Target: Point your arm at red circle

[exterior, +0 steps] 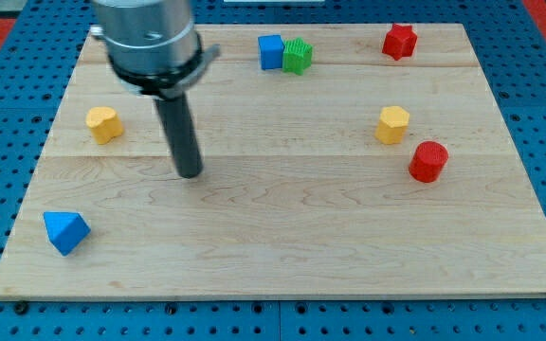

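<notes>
My rod is hanging almost straight down from the view's top, my tip (190,173) resting on bare board (282,237) (no pincer here, only this rod). The red circle (428,160) is sitting well apart at my three o'clock, standing upright, just beside a yellow block (393,124) at its ten o'clock.

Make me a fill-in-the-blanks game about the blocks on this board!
1. My tip is far to the view's ____ of the red circle.
2. The block closest to the red circle is a ____ one.
3. The blue cube touches a ____ block.
4. The blue triangle sits near the board's bottom ____ corner.

Missing words: left; yellow; green; left
</notes>
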